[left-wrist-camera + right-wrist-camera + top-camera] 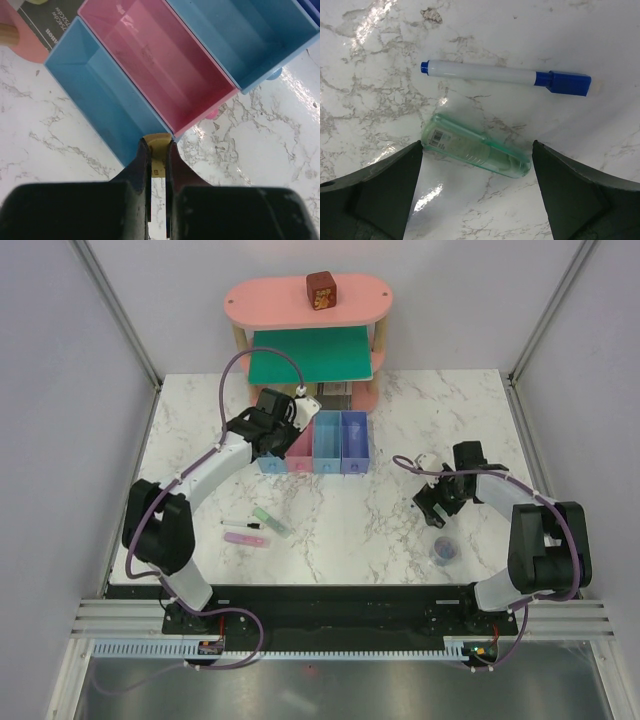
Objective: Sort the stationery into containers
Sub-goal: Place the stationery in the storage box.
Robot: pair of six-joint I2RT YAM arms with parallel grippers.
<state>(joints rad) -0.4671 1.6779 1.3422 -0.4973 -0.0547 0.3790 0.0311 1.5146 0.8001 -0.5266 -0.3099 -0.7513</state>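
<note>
Pinching yellow cube [159,148], left jaws hover at light-blue bin [100,85].

A dark red cube [321,290] sits atop a pink-and-green shelf unit [308,352], top centre, on a white marble table [400,530].

Bins [165,70] were smooth, slightly glossy plastic; tabletop [370,65] was glossy, marble-patterned; mint-green marker [475,150] was translucent plastic.

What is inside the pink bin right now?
Nothing that shows: in the left wrist view the pink bin has a bare floor. Its far end runs out of that view, and from above the left arm hides part of it.
</note>
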